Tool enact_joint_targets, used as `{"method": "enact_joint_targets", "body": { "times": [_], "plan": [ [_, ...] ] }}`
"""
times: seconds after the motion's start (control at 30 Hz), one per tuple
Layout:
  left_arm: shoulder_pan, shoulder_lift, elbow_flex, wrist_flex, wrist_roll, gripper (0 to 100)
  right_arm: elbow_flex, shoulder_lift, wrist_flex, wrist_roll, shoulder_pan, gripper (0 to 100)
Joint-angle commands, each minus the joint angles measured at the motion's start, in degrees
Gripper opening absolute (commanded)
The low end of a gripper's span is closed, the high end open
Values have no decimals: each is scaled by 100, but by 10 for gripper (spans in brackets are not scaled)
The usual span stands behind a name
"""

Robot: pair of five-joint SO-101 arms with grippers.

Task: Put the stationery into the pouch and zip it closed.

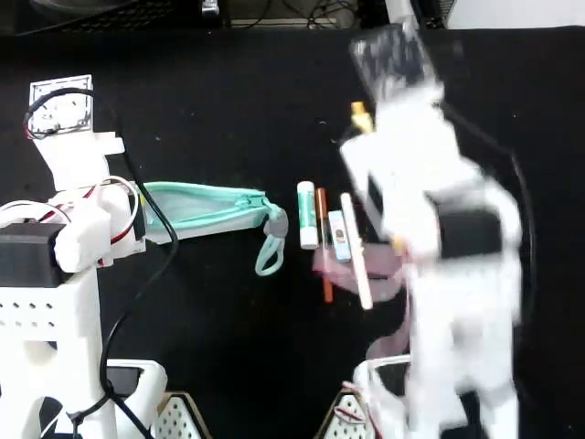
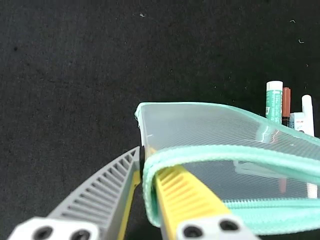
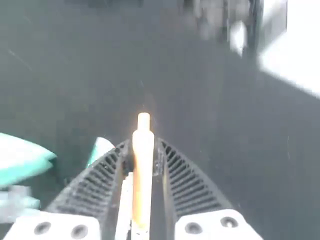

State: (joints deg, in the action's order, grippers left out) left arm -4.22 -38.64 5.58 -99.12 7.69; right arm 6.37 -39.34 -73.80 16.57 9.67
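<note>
The left hand (image 2: pixel 143 160) grips the pouch (image 2: pixel 215 125) by its rim (one jaw inside, one outside), raised over the surface (image 1: pixel 228 347). The right hand (image 3: pixel 143 146) is clamped on an orange pen (image 3: pixel 143 122) and seems raised well above the surface.

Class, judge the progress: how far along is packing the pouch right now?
Done: the left gripper grips the open pouch at one end. In hand: the right gripper holds an orange pen above the table. Left: glue stick, brown pen and white pen lie outside the pouch; zipping remains.
</note>
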Motion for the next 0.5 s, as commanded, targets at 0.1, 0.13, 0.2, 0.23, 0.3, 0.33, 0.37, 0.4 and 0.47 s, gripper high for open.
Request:
{"method": "enact_joint_targets", "body": {
  "times": [0.1, 0.13, 0.2, 0.23, 0.3, 0.33, 0.37, 0.4, 0.47],
  "plan": [
    [-22, -9, 13, 44, 70, 30, 585, -2176, 1521, -519, 1714, 14],
    [-22, -9, 13, 44, 70, 30, 716, -2334, 1881, -519, 1969, 14],
    [-22, -9, 13, 44, 70, 30, 1007, -2563, 2629, -475, 2453, 14],
    [-22, -9, 13, 44, 70, 30, 1130, -2633, 2963, -466, 2673, 14],
    [-22, -9, 13, 44, 70, 30, 1305, -2695, 3516, -466, 3121, 14],
    [-22, -9, 13, 44, 70, 30, 1358, -2695, 3727, -466, 3332, 14],
    [-22, -9, 13, 44, 79, 30, 1420, -2686, 3921, -475, 3499, 14],
    [-22, -9, 13, 44, 79, 30, 1490, -2686, 4088, -501, 3631, 14],
    [-22, -9, 13, 35, 79, 30, 1719, -2677, 4457, -501, 3807, 14]
  ]
}}
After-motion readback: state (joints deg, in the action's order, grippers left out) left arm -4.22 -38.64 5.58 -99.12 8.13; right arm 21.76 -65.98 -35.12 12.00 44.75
